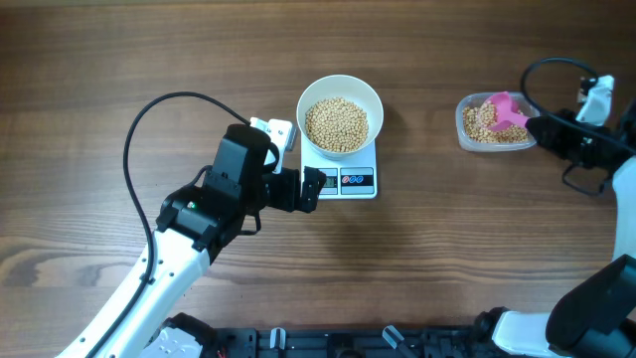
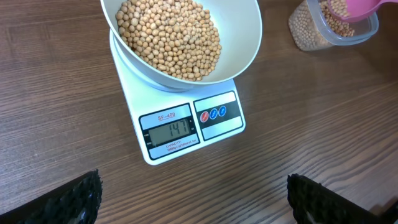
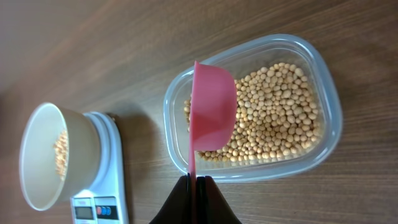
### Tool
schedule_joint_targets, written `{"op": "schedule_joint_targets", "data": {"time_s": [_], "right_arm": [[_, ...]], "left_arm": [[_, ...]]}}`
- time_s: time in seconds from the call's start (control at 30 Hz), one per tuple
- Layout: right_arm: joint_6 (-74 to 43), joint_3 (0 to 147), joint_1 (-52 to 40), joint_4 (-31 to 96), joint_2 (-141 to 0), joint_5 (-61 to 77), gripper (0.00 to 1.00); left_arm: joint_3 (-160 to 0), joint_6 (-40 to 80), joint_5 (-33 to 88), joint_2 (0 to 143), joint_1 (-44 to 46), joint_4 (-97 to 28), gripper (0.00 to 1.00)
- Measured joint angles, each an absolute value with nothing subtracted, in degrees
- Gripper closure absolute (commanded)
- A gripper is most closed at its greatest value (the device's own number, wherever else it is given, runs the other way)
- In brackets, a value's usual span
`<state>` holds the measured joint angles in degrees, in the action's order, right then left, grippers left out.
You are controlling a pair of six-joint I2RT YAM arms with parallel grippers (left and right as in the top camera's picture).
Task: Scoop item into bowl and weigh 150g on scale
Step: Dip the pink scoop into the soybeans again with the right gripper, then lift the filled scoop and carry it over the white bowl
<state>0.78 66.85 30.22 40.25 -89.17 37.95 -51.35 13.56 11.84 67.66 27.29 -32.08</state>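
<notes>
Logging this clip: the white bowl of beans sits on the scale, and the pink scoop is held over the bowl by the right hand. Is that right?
Not quite. The bowl of beans does sit on the scale, but the pink scoop in the right hand is over the clear tub, not over the bowl. The right wrist view shows it.

the left arm [image 1: 149, 288] is showing a white link, a black wrist block and a black cable [image 1: 149, 124] looping beside the scale [image 1: 343, 169]; its fingers [image 2: 68, 199] are looking black and ribbed.
</notes>
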Motion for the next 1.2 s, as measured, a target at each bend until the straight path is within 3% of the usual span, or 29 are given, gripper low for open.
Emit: {"op": "schedule_joint_targets", "data": {"time_s": [0.57,0.77,0.93,1.2], "right_arm": [[-4.6,66.8,34.6,40.9,-89.2,53.3,0.96],[-4.7,66.8,34.3,39.5,-89.2,64.7,0.96],[-4.8,66.8,28.4,38.2,-89.2,70.5,0.96],[-7.7,66.8,9.8,26.6,-89.4,68.9,0.96]], "left_arm": [[-51.4,13.6,11.9,67.7,27.3,-32.1,0.0],[-51.4,13.6,11.8,67.7,27.3,-32.1,0.0],[-51.4,13.6,11.9,67.7,27.3,-32.1,0.01],[-51.4,13.6,11.9,67.7,27.3,-32.1,0.0]]}}
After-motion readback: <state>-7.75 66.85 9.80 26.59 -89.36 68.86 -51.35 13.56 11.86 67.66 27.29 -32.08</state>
